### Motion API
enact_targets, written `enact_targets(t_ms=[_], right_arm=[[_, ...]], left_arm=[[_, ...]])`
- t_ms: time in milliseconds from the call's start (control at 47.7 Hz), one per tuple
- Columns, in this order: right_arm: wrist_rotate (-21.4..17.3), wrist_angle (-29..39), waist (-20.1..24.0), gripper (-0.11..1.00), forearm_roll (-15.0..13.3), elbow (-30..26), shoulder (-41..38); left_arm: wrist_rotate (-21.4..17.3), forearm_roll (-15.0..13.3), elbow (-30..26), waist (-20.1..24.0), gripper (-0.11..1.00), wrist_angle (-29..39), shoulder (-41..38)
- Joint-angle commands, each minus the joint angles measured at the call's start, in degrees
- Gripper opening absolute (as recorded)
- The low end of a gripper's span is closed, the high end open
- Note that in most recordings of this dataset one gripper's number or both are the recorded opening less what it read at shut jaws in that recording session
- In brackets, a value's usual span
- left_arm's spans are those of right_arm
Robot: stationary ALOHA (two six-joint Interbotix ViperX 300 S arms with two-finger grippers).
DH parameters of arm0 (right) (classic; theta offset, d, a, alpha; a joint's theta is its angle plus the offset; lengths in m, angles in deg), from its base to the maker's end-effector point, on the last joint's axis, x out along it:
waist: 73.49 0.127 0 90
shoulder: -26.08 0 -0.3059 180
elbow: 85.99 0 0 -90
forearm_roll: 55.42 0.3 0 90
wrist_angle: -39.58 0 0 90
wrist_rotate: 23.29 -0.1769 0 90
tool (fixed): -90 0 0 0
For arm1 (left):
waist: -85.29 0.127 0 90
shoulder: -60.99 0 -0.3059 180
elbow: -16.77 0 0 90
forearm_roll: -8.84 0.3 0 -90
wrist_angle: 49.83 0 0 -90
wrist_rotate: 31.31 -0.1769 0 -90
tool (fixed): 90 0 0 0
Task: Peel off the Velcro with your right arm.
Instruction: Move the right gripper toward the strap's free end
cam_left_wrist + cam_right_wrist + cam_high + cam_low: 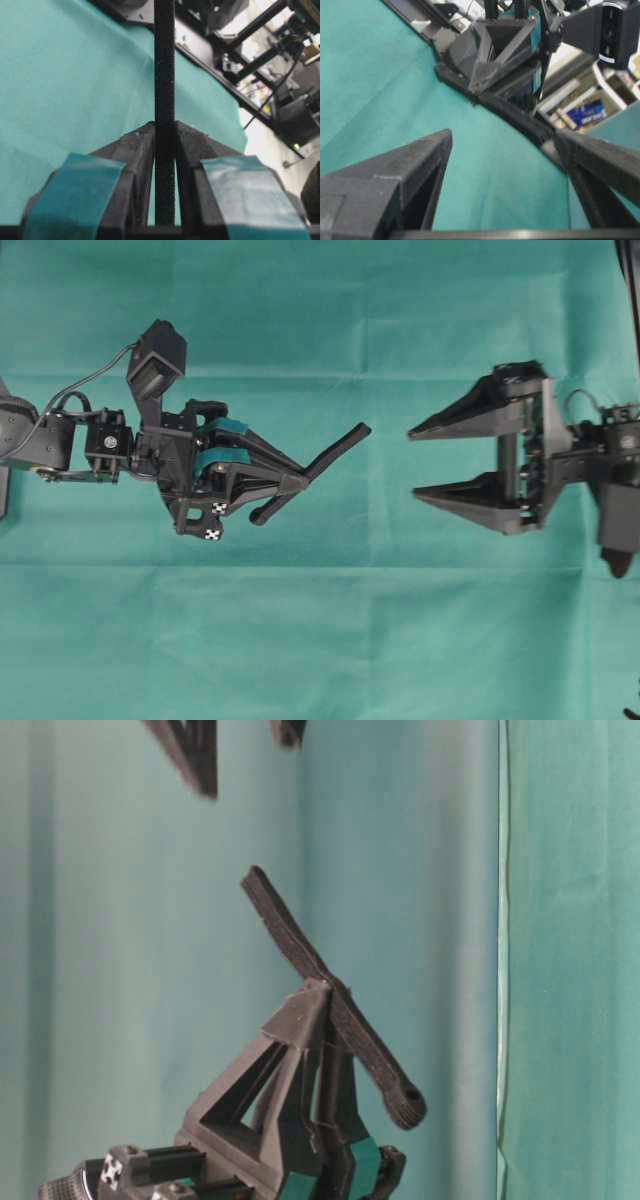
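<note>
The left gripper (pixel 300 483) clamps the Velcro (pixel 335 451) mid-strip. The right gripper (pixel 412 462) faces it, jaws wide, holding nothing, above the green cloth (pixel 320 640).

Overhead straight down; table-level low, sideways; wrist views close, sharing the Velcro (pixel 164 100).

The thin black Velcro (pixel 322 461) strip juts diagonally from the left claw's (pixel 300 480) closed jaws.

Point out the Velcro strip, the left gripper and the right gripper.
Velcro strip (pixel 340 447): overhead view, free upper stretch.
Left gripper (pixel 298 482): overhead view, between the fingers' tips.
Right gripper (pixel 413 463): overhead view, gap between open tips.
</note>
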Motion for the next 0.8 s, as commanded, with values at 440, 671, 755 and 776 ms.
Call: enact_targets(t_ms=[440, 671, 755, 776], right_arm=[[2.99, -2.11, -1.76, 0.48, 0.26, -3.96, -3.69], [3.08, -2.55, -2.99, 0.39, 0.35, -4.04, -4.22], [3.34, -3.25, -3.08, 0.28, 0.35, -4.04, -4.48], [3.34, -3.43, -3.08, 0.26, 0.35, -4.04, -4.57]], left_arm=[[0.0, 0.0, -0.09, -1.23, 0.1, -0.88, 1.58], [-0.09, -0.09, -0.09, -1.23, 0.1, -0.88, 1.49], [-0.09, -0.09, -0.09, -1.23, 0.1, -0.88, 1.58], [-0.09, 0.0, -0.09, -1.23, 0.1, -0.88, 1.58]])
